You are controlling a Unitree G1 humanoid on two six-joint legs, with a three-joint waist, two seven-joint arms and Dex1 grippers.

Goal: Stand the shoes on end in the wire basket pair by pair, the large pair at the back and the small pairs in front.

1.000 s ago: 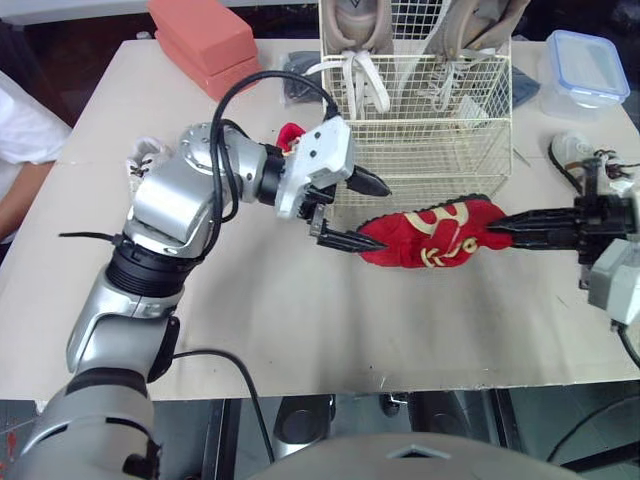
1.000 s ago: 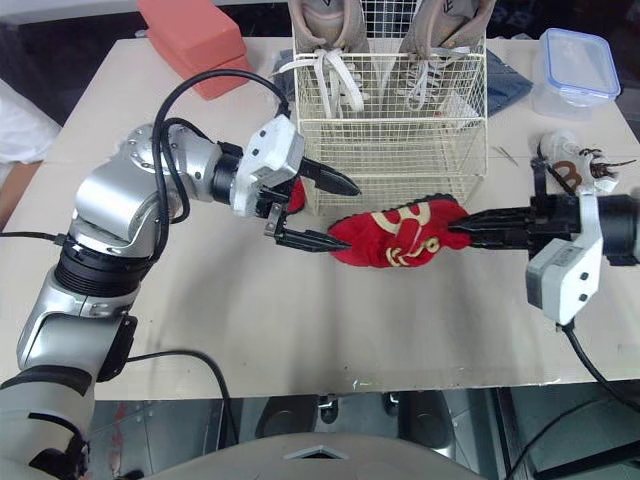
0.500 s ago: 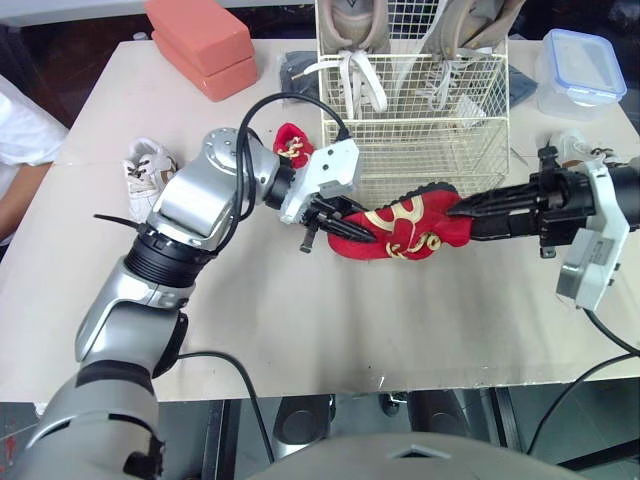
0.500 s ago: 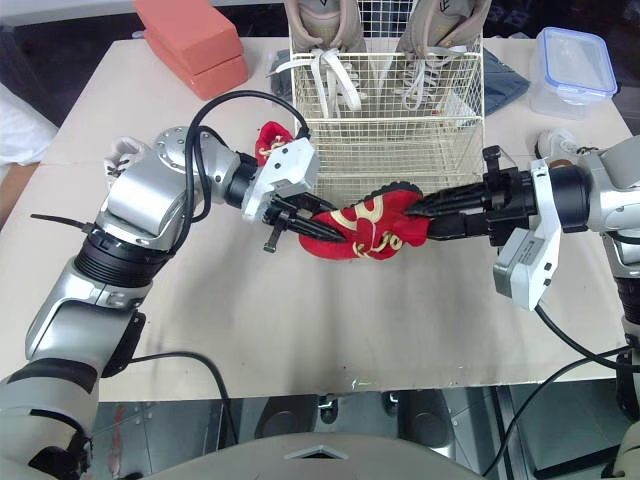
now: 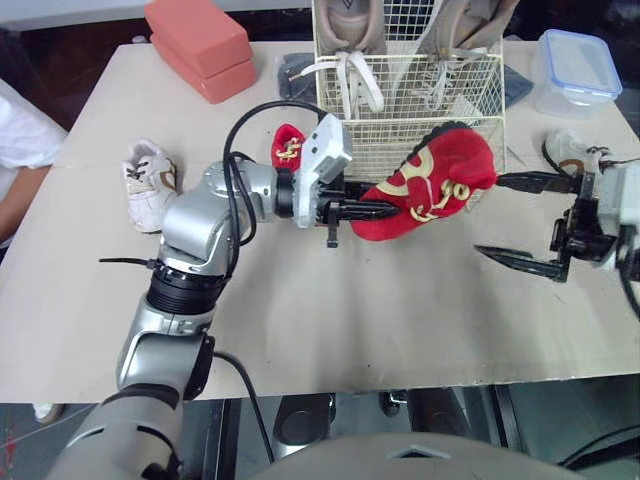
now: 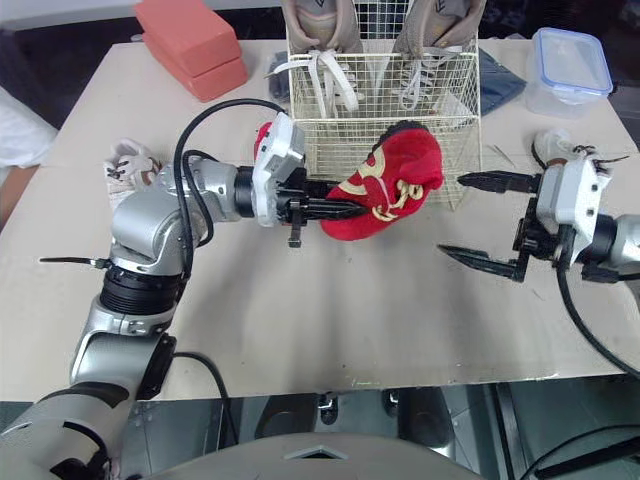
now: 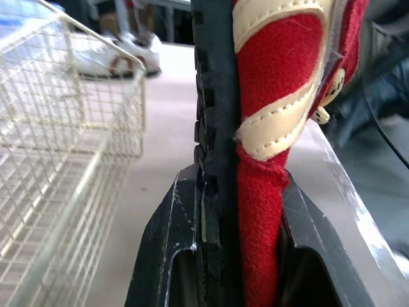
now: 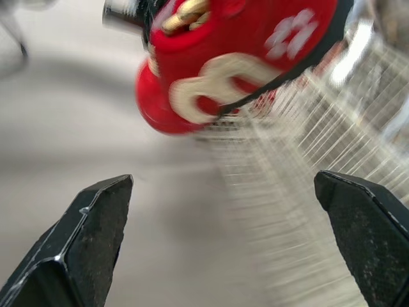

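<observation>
My left gripper (image 5: pixel 375 208) is shut on the toe end of a red shoe (image 5: pixel 430 180) with cream trim. It holds the shoe off the table, heel tilted up against the front of the wire basket (image 5: pixel 420 140). In the left wrist view the sole and red upper (image 7: pixel 281 77) are clamped between both fingers (image 7: pixel 169 243). My right gripper (image 5: pixel 490 215) stands open to the right of the shoe, apart from it. A large beige pair (image 5: pixel 350 25) stands on end at the back of the basket. A second red shoe (image 5: pixel 290 143) lies behind my left wrist.
A small white shoe (image 5: pixel 150 180) lies on the table at the left, another white shoe (image 5: pixel 572 150) at the right. Orange blocks (image 5: pixel 200 45) sit at the back left, a lidded plastic box (image 5: pixel 572 68) at the back right. A person's white sleeve (image 5: pixel 20 140) shows at the left edge.
My left gripper closed on the red shoe and tipped it, heel up, toward the basket. My right gripper let go of the heel, opened wide and drew back to the right.
</observation>
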